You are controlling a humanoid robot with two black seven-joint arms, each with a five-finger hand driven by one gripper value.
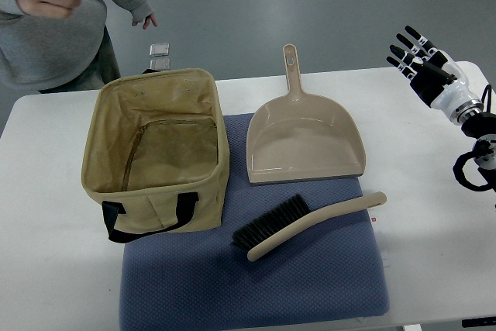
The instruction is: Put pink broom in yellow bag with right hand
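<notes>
The broom is a pinkish-beige hand brush with black bristles. It lies on the blue mat, handle pointing right. The yellow bag stands open and empty on the left part of the mat, black handles at its front. My right hand is raised at the far right, fingers spread, holding nothing, well away from the broom.
A pinkish-beige dustpan lies just behind the broom, handle pointing away. A person in a grey top stands at the back left, hands near the bag's far side. The white table carries the mat.
</notes>
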